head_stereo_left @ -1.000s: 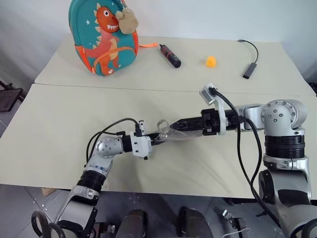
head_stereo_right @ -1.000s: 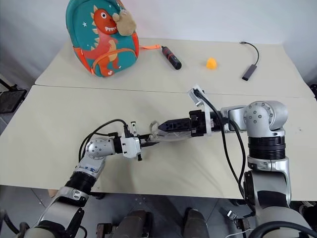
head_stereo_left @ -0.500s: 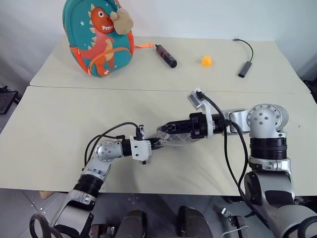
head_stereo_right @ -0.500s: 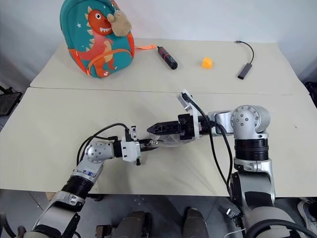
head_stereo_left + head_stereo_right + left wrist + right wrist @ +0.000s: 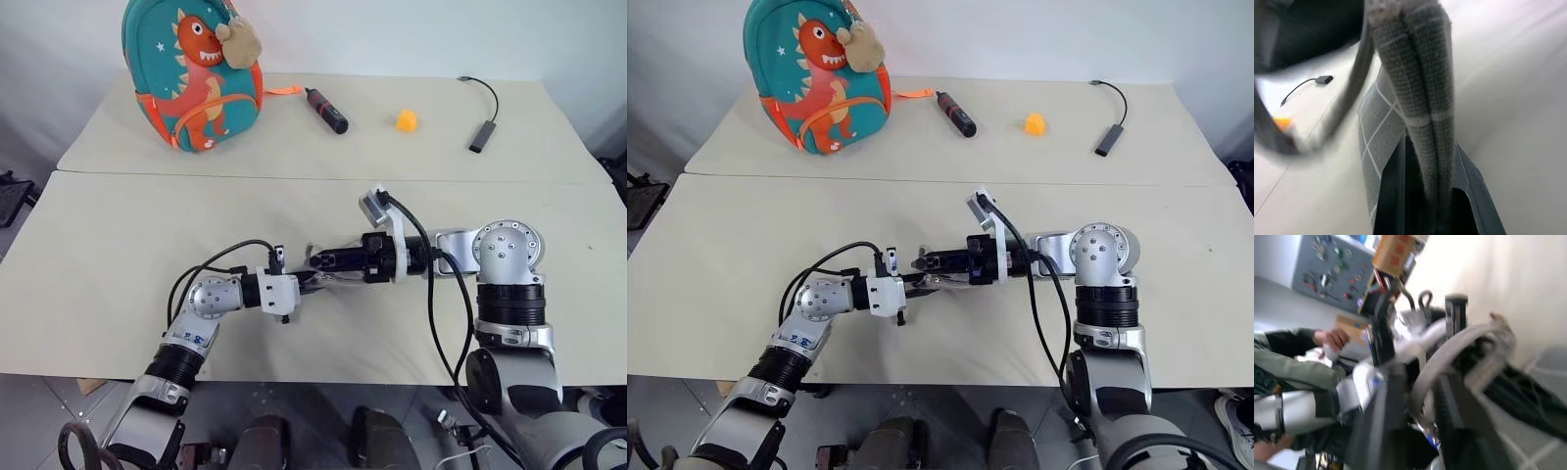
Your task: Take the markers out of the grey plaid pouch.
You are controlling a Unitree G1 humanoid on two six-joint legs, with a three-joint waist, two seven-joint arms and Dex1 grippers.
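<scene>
Just above the near table [image 5: 98, 274], the left gripper [image 5: 306, 285] pinches one end of the grey plaid pouch [image 5: 1420, 98]. The right gripper [image 5: 321, 262], fingers closing, meets it at the pouch's mouth. A dinosaur backpack [image 5: 193, 70] stands far behind.

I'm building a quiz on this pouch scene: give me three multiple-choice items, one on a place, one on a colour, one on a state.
1. Where is the dinosaur backpack?
A. far left of the table
B. near right
C. on the floor

2. What colour is the small object on the far table?
A. blue
B. orange
C. white

3. What is the left gripper doing?
A. hanging open
B. shut on the grey plaid pouch
C. holding the black stick

A: stands at the far-left edge. B: plainly orange. B: fabric pinched between its fingers.
</scene>
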